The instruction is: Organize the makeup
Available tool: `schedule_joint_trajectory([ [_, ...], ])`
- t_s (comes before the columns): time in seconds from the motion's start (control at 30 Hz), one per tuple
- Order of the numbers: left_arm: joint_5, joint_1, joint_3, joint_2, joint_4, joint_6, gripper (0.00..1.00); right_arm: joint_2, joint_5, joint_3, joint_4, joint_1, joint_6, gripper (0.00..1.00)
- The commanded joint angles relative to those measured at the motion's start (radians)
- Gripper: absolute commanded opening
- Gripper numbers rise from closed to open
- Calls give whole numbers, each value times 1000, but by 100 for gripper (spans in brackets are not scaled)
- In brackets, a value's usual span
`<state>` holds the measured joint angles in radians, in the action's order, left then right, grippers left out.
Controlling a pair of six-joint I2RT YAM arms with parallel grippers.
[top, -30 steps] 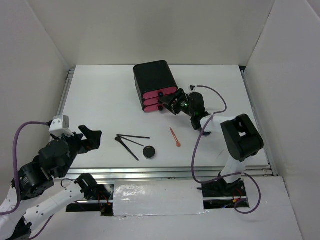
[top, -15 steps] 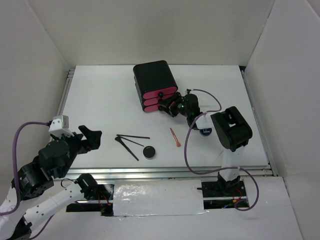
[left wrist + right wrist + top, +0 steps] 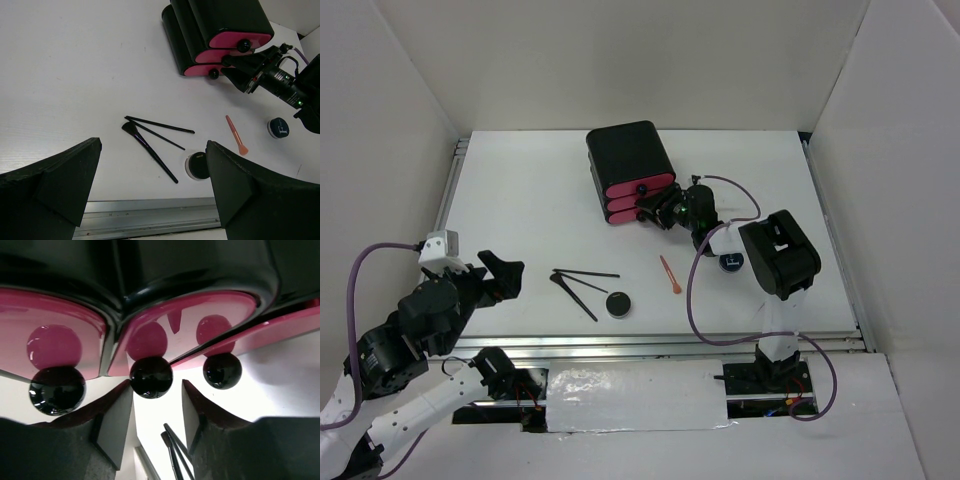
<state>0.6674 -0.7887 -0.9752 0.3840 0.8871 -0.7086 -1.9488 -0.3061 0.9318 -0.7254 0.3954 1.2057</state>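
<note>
Thin black brushes (image 3: 582,283), a round black compact (image 3: 618,304) and an orange-pink stick (image 3: 670,275) lie on the white table near the front. A dark blue round jar (image 3: 731,262) sits to their right. They also show in the left wrist view: the brushes (image 3: 150,140), compact (image 3: 198,165), stick (image 3: 236,135) and jar (image 3: 278,127). No clear tube or bottle is in view. My right gripper (image 3: 652,209) is open at the chest's drawer fronts, and the middle black knob (image 3: 151,377) sits just at its fingertips (image 3: 117,415). My left gripper (image 3: 505,275) is open and empty at the front left.
The black chest with pink drawers (image 3: 632,165) stands at the back middle, all three drawers closed. White walls close in the table on the left, back and right. A metal rail (image 3: 650,345) runs along the front edge.
My right arm has folded in and its gripper has moved a little left, closer to the drawer knobs. The left arm has not moved.
</note>
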Motion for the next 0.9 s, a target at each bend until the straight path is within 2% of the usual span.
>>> schedule_joint_trajectory([
  [0.0,-3,-6,0,10,-39,18,99,14,39,27,-29,-10,-14,49],
  [0.4,-8,-4,1,21,-42,21,99,25,64,16,-74,-16,-14,49],
  [0.47,-8,-4,1,23,-42,23,99,28,58,24,-82,-17,-20,47],
  [0.5,-9,-4,1,26,-43,24,99,28,53,30,-71,-17,-23,40],
  [0.6,-9,-4,1,26,-42,24,99,31,47,36,-58,-18,-34,32],
  [0.73,-8,-4,1,23,-42,21,99,63,42,-8,-94,-17,-26,32],
  [0.87,-6,-4,1,19,-40,21,99,122,42,-132,-180,-15,-3,33],
])
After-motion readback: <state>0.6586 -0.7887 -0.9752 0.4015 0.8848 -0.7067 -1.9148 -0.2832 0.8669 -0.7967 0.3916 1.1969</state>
